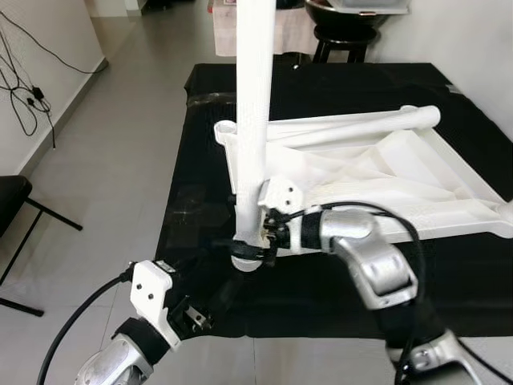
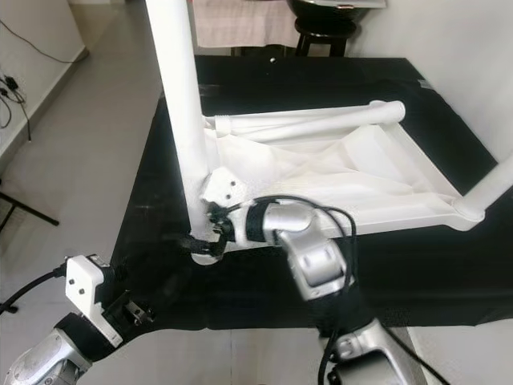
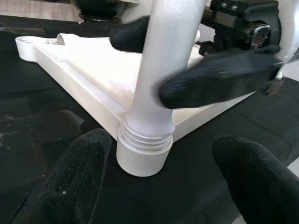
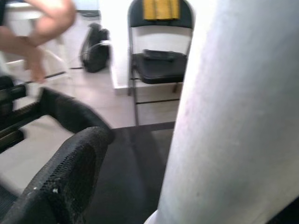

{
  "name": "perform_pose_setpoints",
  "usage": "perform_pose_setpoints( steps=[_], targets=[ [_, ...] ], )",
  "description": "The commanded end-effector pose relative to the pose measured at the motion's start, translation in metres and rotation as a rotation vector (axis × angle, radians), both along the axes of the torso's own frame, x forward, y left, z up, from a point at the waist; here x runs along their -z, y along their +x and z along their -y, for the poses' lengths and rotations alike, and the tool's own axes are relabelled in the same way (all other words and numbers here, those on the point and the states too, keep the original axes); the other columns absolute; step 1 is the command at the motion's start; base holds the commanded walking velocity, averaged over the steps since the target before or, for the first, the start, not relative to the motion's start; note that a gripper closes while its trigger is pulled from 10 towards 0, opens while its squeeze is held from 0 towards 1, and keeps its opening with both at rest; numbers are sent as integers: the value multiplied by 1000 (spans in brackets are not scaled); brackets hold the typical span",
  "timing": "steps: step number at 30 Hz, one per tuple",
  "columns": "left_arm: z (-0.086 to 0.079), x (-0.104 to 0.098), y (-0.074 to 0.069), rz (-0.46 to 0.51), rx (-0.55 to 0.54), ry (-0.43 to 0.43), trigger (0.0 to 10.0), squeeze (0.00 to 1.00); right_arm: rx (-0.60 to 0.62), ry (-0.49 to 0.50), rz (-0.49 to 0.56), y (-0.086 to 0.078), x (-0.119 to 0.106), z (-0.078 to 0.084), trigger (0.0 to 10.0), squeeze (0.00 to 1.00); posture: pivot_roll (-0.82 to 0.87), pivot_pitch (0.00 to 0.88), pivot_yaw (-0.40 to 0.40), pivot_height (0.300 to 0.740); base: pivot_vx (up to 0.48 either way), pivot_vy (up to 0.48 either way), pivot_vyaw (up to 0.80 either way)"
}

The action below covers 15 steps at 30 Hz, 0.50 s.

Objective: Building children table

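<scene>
The white tabletop (image 1: 401, 180) lies upside down on a black mat (image 1: 321, 80), one leg (image 1: 252, 120) standing upright in its near-left corner socket (image 3: 142, 156), at about 9 o'clock of the slab. Another leg (image 2: 493, 188) rises from the corner at 4 o'clock, and a third (image 1: 353, 122) lies flat along the far edge.

The right gripper (image 1: 258, 239) is open around the upright leg just above the socket, one finger (image 3: 215, 84) across its front. The left gripper (image 3: 159, 182) hovers low before the socket, fingers spread wide, holding nothing.

I'd say this is hollow moulded plastic: light, stiff, smooth enough to slip in a twisting grip. Threads show at the leg's base, so it probably screws in; holding low near the collar gives the best purchase and keeps the long leg from levering sideways. The slab may spin on the mat unless braced.

The mat looks soft and matt, over pale floor tiles (image 1: 104, 144). A stool (image 1: 345, 36) stands at 12 o'clock, cables (image 1: 24, 96) trail at 10, and a folding chair (image 4: 159, 56) stands by the wall.
</scene>
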State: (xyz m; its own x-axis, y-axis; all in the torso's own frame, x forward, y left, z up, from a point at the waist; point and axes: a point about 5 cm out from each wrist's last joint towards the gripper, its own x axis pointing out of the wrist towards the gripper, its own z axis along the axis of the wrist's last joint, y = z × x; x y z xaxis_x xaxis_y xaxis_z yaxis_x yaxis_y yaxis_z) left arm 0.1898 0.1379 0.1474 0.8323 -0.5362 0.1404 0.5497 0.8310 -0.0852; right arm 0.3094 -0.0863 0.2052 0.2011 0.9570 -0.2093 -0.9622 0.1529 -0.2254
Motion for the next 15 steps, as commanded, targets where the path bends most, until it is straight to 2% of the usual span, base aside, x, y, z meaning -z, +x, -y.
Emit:
perform_pose_setpoints(
  steps=[1, 5, 10, 11, 13, 14, 15],
  targets=[
    [-2, 4, -2, -30, 3, 9, 10000, 0, -82, 7, -24, -2, 1, 4, 10000, 0, -117, 124, -34, 740, 0, 0, 0],
    [-1, 4, -3, -31, 5, 9, 10000, 0, -127, -4, -35, 9, -5, 9, 10000, 0, -99, 130, -33, 740, 0, 0, 0],
    [0, 4, -5, -34, 3, 10, 10000, 0, -203, -16, -61, 14, -9, 9, 10000, 0, -83, 135, -32, 740, 0, 0, 0],
    [0, 4, -5, -35, 3, 10, 10000, 0, -225, -25, -72, 15, -8, 9, 6157, 0, -83, 135, -32, 740, 0, 0, 0],
    [0, 4, -6, -36, 3, 10, 10000, 0, -237, -29, -80, 16, -8, 9, 6157, 0, -83, 135, -32, 740, 0, 0, 0],
    [0, 4, -6, -36, 4, 9, 10000, 0, -254, -29, -93, 17, -6, 9, 0, 0, -75, 134, -39, 740, 0, 0, 0],
    [1, 4, -6, -36, 4, 8, 10000, 0, -269, -33, -105, 16, -3, 8, 0, 0, -72, 136, -41, 740, 0, 0, 0]
  ],
)
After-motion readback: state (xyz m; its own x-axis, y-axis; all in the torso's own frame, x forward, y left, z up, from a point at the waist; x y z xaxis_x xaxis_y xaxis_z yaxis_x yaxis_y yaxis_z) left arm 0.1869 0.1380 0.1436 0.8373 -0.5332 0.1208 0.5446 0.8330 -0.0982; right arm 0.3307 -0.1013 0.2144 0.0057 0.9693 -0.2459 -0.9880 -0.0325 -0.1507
